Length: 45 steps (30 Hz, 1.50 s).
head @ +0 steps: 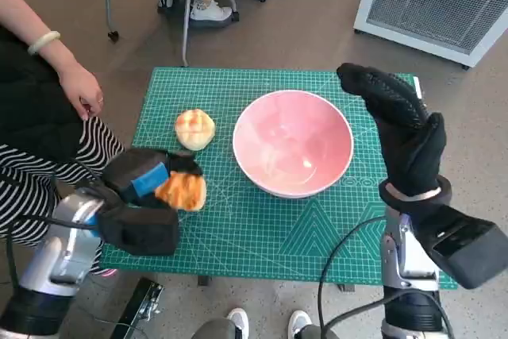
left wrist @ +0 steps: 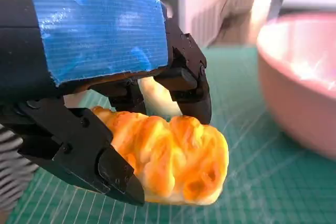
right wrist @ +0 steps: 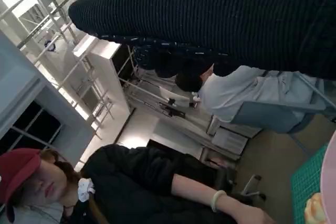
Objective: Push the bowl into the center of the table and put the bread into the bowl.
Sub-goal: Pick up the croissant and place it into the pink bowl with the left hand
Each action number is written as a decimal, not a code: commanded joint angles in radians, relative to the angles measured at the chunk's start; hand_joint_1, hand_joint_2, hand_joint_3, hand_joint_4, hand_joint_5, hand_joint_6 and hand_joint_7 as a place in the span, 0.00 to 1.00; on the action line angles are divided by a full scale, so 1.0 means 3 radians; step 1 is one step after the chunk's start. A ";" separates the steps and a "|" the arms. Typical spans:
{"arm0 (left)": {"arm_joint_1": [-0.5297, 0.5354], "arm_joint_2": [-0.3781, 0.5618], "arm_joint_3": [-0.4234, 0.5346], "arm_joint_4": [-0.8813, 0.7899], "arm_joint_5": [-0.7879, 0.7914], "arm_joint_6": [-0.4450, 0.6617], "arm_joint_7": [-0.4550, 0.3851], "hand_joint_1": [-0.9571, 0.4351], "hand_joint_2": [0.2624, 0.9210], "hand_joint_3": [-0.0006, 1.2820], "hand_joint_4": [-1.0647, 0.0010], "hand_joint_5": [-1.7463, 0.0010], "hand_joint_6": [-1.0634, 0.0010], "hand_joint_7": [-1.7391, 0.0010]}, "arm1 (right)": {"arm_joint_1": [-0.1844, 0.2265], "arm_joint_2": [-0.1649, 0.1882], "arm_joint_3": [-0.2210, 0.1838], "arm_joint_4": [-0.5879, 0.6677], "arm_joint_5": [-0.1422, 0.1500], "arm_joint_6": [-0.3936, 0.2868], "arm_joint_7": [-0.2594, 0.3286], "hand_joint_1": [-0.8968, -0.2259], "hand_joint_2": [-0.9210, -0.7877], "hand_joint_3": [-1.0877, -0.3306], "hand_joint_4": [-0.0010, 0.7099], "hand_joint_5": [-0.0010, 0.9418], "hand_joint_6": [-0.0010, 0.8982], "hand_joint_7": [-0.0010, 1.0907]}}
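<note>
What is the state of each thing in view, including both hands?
Pink round bowl: upright, empty, on the green cutting mat.
Golden bread piece: gripped by the left hand.
Pale round bun: on the mat, left of the bowl.
Right hand: holds nothing, beside the bowl's right.

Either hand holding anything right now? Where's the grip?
Left hand grips the golden bread across its end, fingers on opposite sides. Right hand holds nothing.

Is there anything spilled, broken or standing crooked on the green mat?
Nothing stands out. The pink bowl sits upright and empty, a round pale bun lies beside it, and the left hand holds the golden bread.
</note>
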 commanded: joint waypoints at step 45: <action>-0.2107 -0.1361 -0.0658 0.1186 -0.0206 -0.0037 0.0018 0.69 1.00 0.02 0.26 0.37 0.41 0.35 | 0.0182 -0.0058 -0.0103 -0.0035 0.0030 0.0009 -0.0011 0.32 0.00 0.53 0.25 0.01 0.07 0.43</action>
